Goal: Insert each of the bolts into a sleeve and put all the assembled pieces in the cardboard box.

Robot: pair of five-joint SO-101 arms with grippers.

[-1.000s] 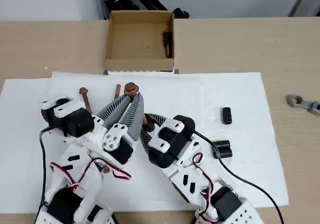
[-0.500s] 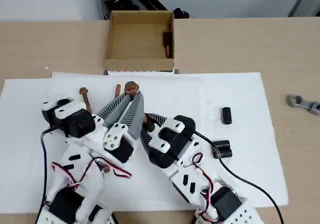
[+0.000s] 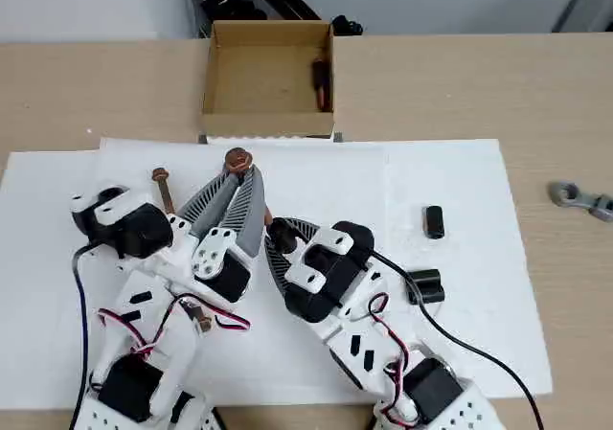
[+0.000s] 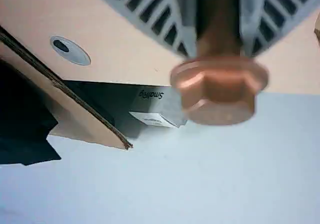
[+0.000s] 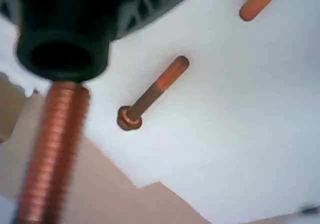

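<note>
Between your left jaws, clamped on its shank, the bolt (image 4: 220, 87) pokes head-first past their ends, leaving its threaded end free for the sleeve (image 5: 62, 54). Your right jaws grip that sleeve just beside the thread, not yet mated. The cardboard box (image 3: 268, 124) lies beyond both.

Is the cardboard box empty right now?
No, one sleeved bolt lies inside the cardboard box, by one side wall.
</note>
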